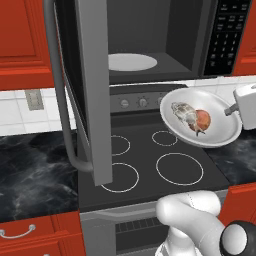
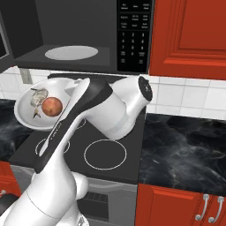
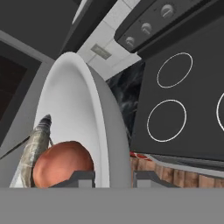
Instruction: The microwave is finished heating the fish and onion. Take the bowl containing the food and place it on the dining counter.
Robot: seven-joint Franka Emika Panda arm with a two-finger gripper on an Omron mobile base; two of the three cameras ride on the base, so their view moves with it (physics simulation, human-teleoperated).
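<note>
I had the bowl [image 1: 216, 134] pinched by its rim, my fingers [image 3: 113, 178] drawn in close with one tip inside the wall and the other outside, the rim running between them. The bowl hung in the air above the stove [image 1: 150, 170], clear of its black top and over the ring burners on the side nearest my hand, and it sat tilted rather than level. Inside it the fish [image 1: 183, 113] and the onion [image 1: 202, 120] lay pressed together, touching, the fish on the side away from my fingers and the onion nearer them (from my own camera the onion [image 3: 63, 164] sat right against my inner tip, with the fish [image 3: 36, 146] standing up behind it). Above and behind the bowl the microwave [image 1: 165, 40] stood with its door [image 1: 90, 85] swung wide open to the left, the long grey bar handle [image 1: 59, 95] hanging out over the stove edge. Its cavity held the flat white turntable plate [image 1: 132, 62], and the black keypad panel [image 1: 227, 35] showed on its right side. From the right base camera my arm crossed in front of the bowl [image 2: 26, 112], so that just its left part, with the onion [image 2: 52, 107] and fish [image 2: 39, 97], showed past my forearm. Black marbled table [image 2: 185, 150] flanked the stove, with red cabinets [image 2: 190, 35] above.
</note>
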